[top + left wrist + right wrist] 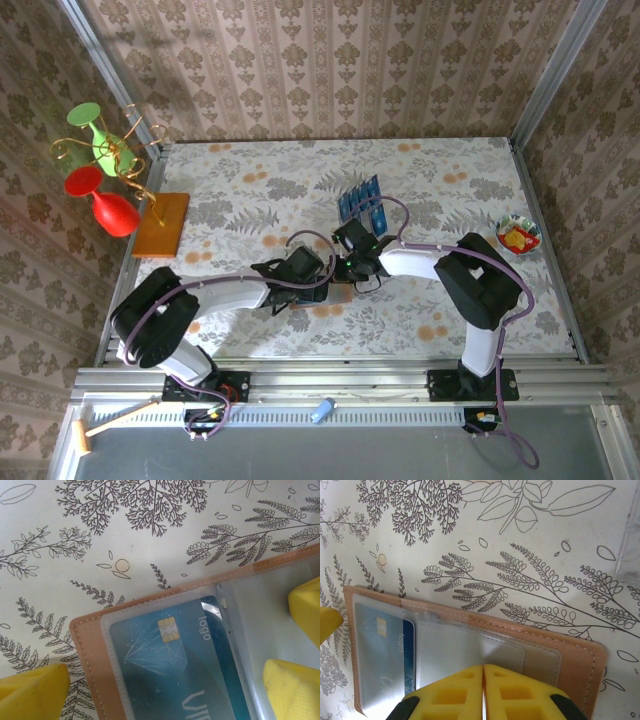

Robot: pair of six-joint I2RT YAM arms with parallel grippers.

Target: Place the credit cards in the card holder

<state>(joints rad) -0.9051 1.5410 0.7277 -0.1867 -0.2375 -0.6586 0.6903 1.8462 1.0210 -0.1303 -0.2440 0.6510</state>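
The card holder [470, 617] lies open on the floral tablecloth, tan leather with clear pockets. One blue credit card [170, 665] with a gold chip sits inside its left pocket [382, 650]. More credit cards [360, 200] stand fanned just beyond the arms. My left gripper [160, 690] is open, its yellow fingers [30, 692] straddling the pocketed card. My right gripper [483, 669] is shut, fingertips together over the clear middle pocket; whether they pinch the plastic is unclear. In the top view both grippers [300, 268] [355, 265] meet at the table's middle and hide most of the holder.
An orange-brown board [160, 222] carries a wire stand with red and green glasses [105, 195] at the left edge. A small patterned bowl [518, 235] sits at the right edge. Wallpapered walls close in three sides.
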